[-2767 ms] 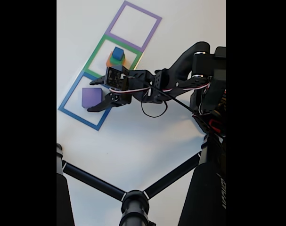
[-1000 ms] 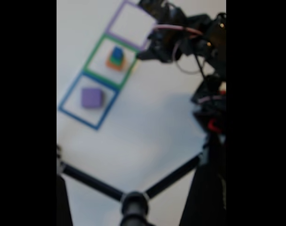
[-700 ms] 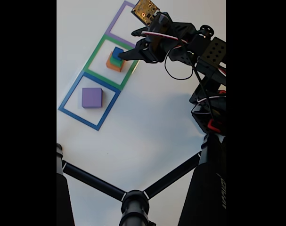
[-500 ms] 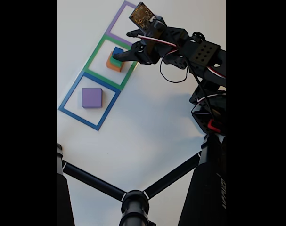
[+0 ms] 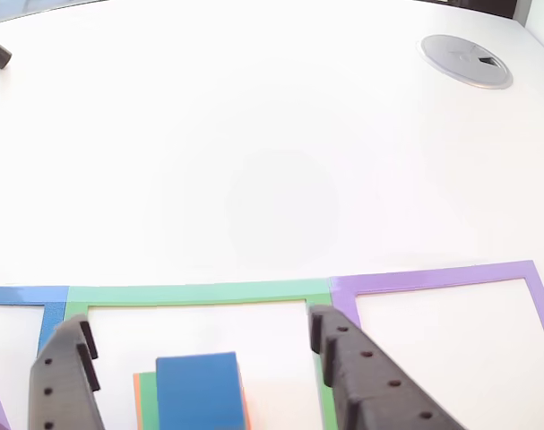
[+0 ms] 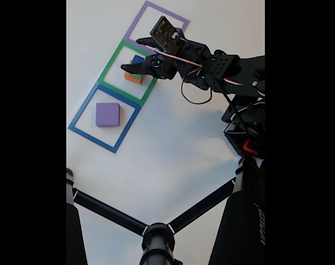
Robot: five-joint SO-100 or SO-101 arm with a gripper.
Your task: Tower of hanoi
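In the fixed view the flat purple block (image 6: 107,114) lies alone inside the blue outline (image 6: 80,110). The orange (image 6: 132,78), green and blue blocks stand stacked inside the green outline (image 6: 109,65). My gripper (image 6: 133,55) hovers open over this stack, one finger on each side of it. The other view looks down between the two black fingers (image 5: 361,385). There the gripper (image 5: 198,327) is open, with the blue cube (image 5: 198,392) centred just below it. Thin green (image 5: 147,403) and orange (image 5: 135,399) edges show beside the cube. Nothing is held.
The purple outline (image 6: 136,22) lies beyond the green one, also at right in the other view (image 5: 433,276). A grey round cable cover (image 5: 466,60) sits at the far right of the white table. Black stand bars (image 6: 156,232) cross the front of the fixed view.
The arm left the purple block in the blue outline, swung up toward the purple outline, then came back left and down until its open fingers straddle the stack.
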